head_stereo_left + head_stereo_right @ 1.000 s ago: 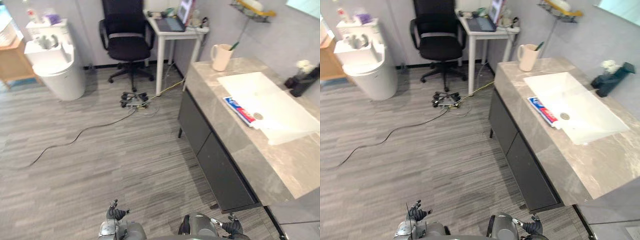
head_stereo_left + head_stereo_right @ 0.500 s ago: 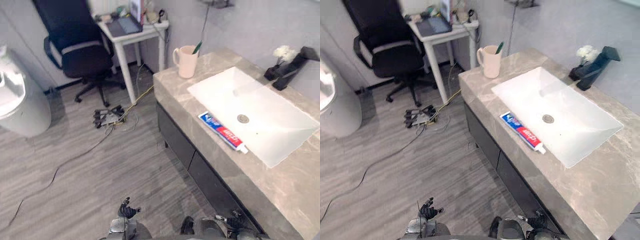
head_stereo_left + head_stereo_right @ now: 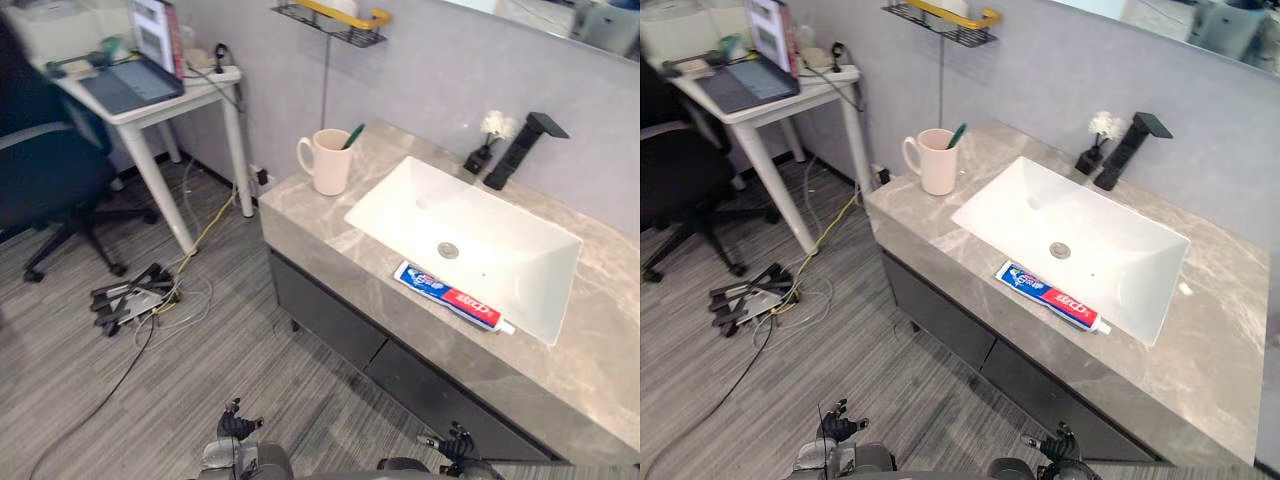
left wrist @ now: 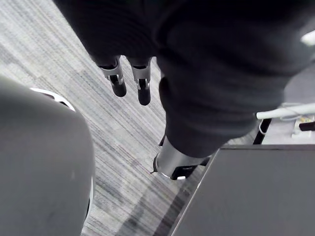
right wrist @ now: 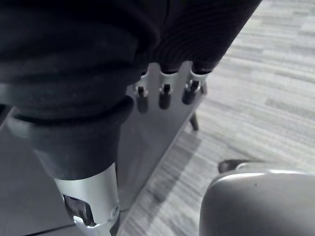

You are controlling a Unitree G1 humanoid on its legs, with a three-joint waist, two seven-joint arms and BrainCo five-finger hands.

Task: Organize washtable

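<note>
Approach step: my left hand [image 4: 142, 91] and right hand [image 5: 165, 96] hang relaxed, empty. Next, I'd reach for the toothpaste [image 3: 447, 296] on the near rim of the sink [image 3: 480, 205].

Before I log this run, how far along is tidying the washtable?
Done: nothing evident, though a toothbrush stands in the mug. In hand: nothing; left hand and right hand hang open above the floor. Left: the toothpaste tube lies loose along the sink's front edge.

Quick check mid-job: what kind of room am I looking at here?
Probably a mock washroom corner inside an office or lab: a stone counter with a white sink, black faucet, toothpaste tube and a mug holding a toothbrush, right beside a white desk with a laptop.
</note>
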